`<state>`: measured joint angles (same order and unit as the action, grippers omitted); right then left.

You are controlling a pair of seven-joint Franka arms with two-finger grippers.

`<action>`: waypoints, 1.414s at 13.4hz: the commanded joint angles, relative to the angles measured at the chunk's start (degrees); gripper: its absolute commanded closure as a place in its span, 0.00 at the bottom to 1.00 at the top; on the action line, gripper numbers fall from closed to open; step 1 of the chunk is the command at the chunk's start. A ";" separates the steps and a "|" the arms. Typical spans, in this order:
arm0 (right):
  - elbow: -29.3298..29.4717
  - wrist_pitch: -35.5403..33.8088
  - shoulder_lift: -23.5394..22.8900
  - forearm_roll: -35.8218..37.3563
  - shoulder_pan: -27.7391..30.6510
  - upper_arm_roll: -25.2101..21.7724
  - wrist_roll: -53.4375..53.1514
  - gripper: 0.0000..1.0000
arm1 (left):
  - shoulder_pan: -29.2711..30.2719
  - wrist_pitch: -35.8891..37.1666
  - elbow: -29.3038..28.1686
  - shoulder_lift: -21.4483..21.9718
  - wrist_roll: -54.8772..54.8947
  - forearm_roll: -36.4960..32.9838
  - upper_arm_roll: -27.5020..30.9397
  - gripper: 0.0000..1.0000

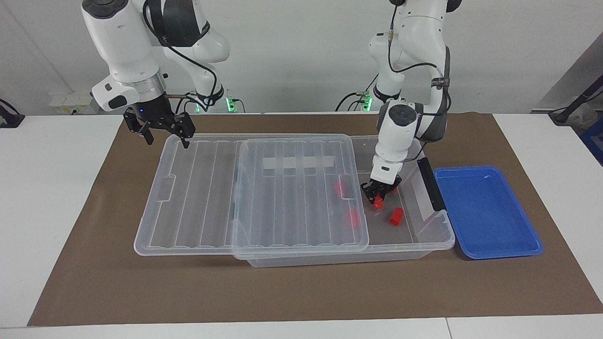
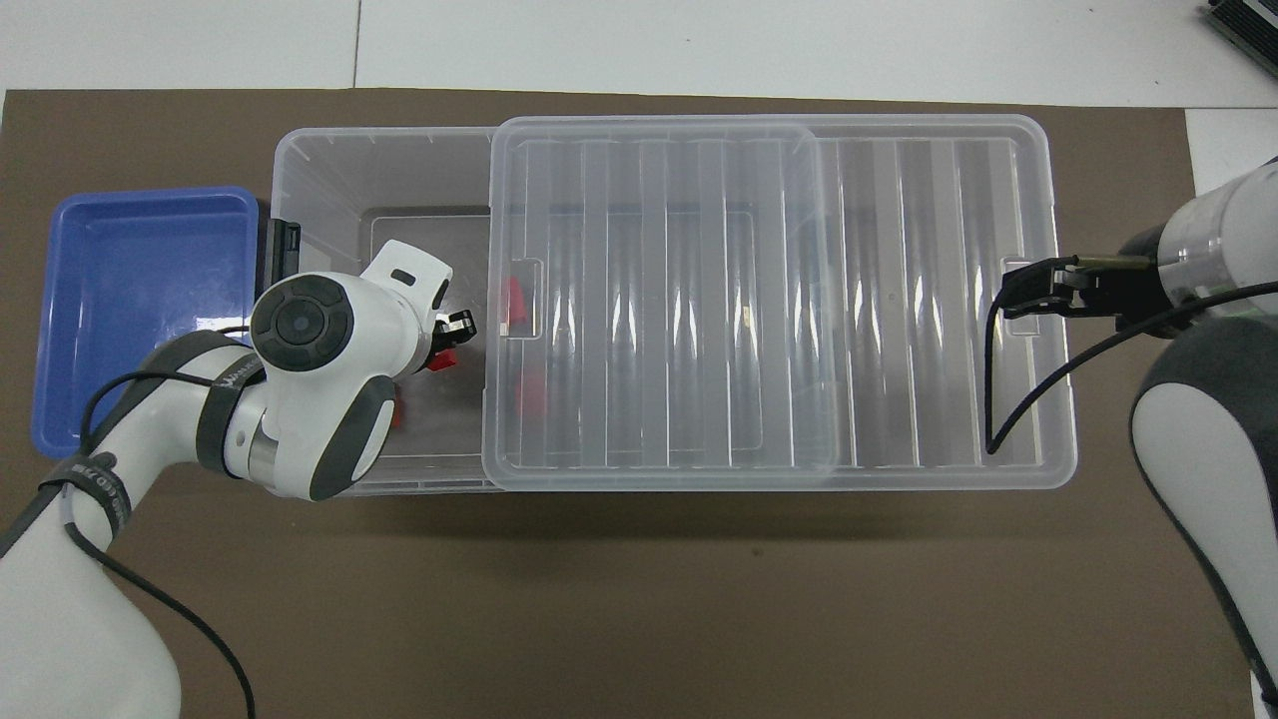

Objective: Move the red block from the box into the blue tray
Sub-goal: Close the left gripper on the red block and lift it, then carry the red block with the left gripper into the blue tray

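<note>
Clear box [image 1: 424, 240] sits on the brown mat [image 1: 301, 292] on the counter [image 1: 47, 197]. Its ribbed lid [image 1: 264, 197] is slid toward the right arm's end, overhanging that end and leaving the box open at the left arm's end.

Left gripper [image 1: 379, 195] is down inside the open end of the box, pointing at the floor of it. Its fingers are closed around a red block [image 1: 378, 202]; whether the block is lifted off the floor I cannot tell. In the overhead view the left gripper [image 2: 451, 340] is mostly hidden by its own wrist, with red showing at the tips.

A second red block [image 1: 396, 216] lies on the box floor just beside the gripper, in the open. Two more red blocks [image 1: 340, 188] [image 1: 352, 218] show through the lid's edge.

Blue tray [image 1: 485, 212] stands on the mat just beside the box at the left arm's end, next to the black latch [image 1: 431, 183]. Nothing is in it.

Right gripper [image 1: 162, 129] hangs over the middle of the lid's edge at the right arm's end, fingers spread apart, holding nothing.
</note>
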<state>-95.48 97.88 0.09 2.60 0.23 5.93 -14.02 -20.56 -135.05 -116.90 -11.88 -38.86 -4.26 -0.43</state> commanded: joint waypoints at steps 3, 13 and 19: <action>-1.82 0.38 1.49 -0.93 0.57 0.04 1.72 0.00 | 0.34 25.93 16.77 2.73 5.78 -1.54 1.13 0.93; -1.99 7.76 -2.02 -0.84 6.88 -0.13 2.94 0.05 | 21.86 30.73 18.56 7.31 47.88 -0.58 1.40 0.96; -6.20 17.76 -5.01 -0.58 13.30 -0.13 11.46 0.09 | 27.67 8.96 3.90 8.46 53.44 -0.57 1.49 0.98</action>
<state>-98.69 111.47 -4.89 2.60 11.56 5.38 -5.32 5.19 -118.72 -106.56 -5.09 12.12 -5.02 1.65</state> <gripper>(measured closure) 0.084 0.656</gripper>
